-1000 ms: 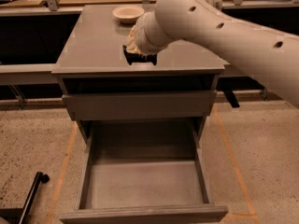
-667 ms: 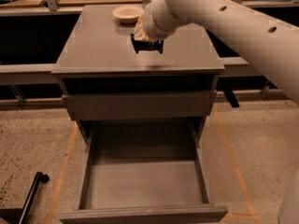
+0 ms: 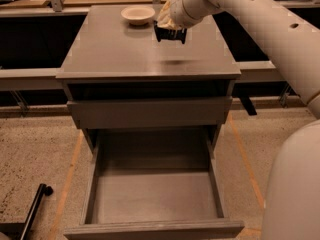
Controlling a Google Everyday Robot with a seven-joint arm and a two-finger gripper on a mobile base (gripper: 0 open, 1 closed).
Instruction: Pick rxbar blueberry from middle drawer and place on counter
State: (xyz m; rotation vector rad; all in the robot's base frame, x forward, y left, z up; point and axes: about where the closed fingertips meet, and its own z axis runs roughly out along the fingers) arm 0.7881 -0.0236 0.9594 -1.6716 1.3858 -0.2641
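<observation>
My gripper (image 3: 170, 34) hangs above the back middle of the counter (image 3: 125, 51), just right of the bowl. It is opening around a dark flat thing that looks like the rxbar blueberry (image 3: 177, 36), level and clear of the surface. A faint shadow lies on the counter below it. The middle drawer (image 3: 155, 196) is pulled fully open at the bottom of the view. Its grey floor is bare.
A cream round bowl (image 3: 138, 15) sits at the counter's back edge, close to the left of the gripper. The shallower drawer front (image 3: 150, 113) is slightly out under the counter. My arm (image 3: 265, 29) crosses the upper right. A black rod (image 3: 34, 209) lies on the floor at left.
The gripper has risen from near the counter's front middle and moved back toward the bowl, with the dark bar still in it. The drawer has not moved.
</observation>
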